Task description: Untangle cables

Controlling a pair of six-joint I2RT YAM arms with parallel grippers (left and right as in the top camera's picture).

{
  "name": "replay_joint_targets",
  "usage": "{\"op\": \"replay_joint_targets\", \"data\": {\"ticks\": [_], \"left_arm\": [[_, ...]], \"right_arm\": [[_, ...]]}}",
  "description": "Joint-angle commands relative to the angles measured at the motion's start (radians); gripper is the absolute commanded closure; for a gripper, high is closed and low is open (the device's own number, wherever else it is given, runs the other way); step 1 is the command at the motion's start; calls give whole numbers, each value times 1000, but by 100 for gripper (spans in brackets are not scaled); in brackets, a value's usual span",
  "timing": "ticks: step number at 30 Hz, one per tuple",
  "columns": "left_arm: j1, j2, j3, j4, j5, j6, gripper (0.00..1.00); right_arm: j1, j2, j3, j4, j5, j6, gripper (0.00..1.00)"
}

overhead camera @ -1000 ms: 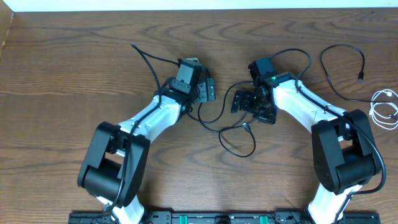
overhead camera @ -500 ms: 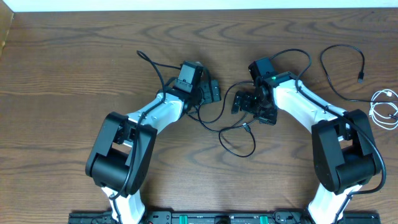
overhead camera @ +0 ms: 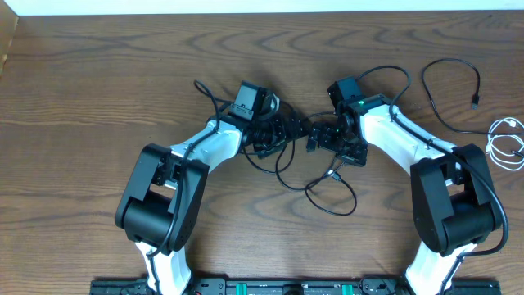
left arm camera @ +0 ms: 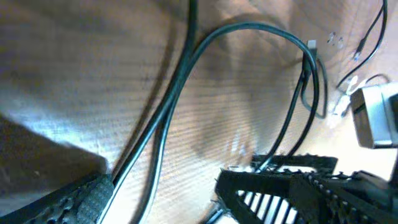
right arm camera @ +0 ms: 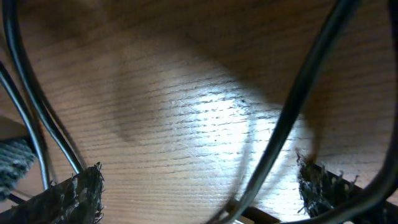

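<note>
Straddling the black cable (overhead camera: 333, 174), the left hand (overhead camera: 288, 131) and right hand (overhead camera: 316, 137) gape wide, unclamped, hiding its middle overhead.

Desk surface: a dark brown wooden desk (overhead camera: 90, 90) is seen filling nearly the whole overhead view, with wavy, looping grain across it.
Far edge: a narrow white strip (overhead camera: 246, 6) is seen along the top, beyond the desk; whether it is wall or floor cannot be told.
Upper left margin: a paler tan sliver (overhead camera: 6, 41) is cut off by the frame; what it is cannot be told.
Light: the wood is evenly lit in the overhead view. In the right wrist view a bright glare patch (right arm camera: 217, 106) is thrown on the grain, ringed by soft shadow. In the left wrist view a pale sheen (left arm camera: 43, 99) is seen at the left.
</note>
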Motion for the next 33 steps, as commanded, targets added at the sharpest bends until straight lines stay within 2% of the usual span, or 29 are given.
{"op": "replay_joint_targets", "data": {"ticks": [1, 7, 19, 23, 29, 33], "left_arm": [[-12, 60, -42, -27, 54, -146, 2], [18, 25, -42, 55, 195, -145, 2], [151, -316, -42, 58, 42, -145, 2], [207, -348, -42, 8, -34, -106, 2], [273, -320, -42, -264, -314, -12, 2], [267, -276, -42, -340, -420, 72, 2]], "right_arm": [[31, -10, -7, 0, -6, -12, 1], [50, -10, -7, 8, -5, -8, 1], [50, -10, -7, 15, -5, -8, 1], [51, -10, -7, 32, -6, 13, 1], [69, -10, -6, 90, 2, 14, 1], [93, -10, -6, 128, 8, 14, 1]]}}
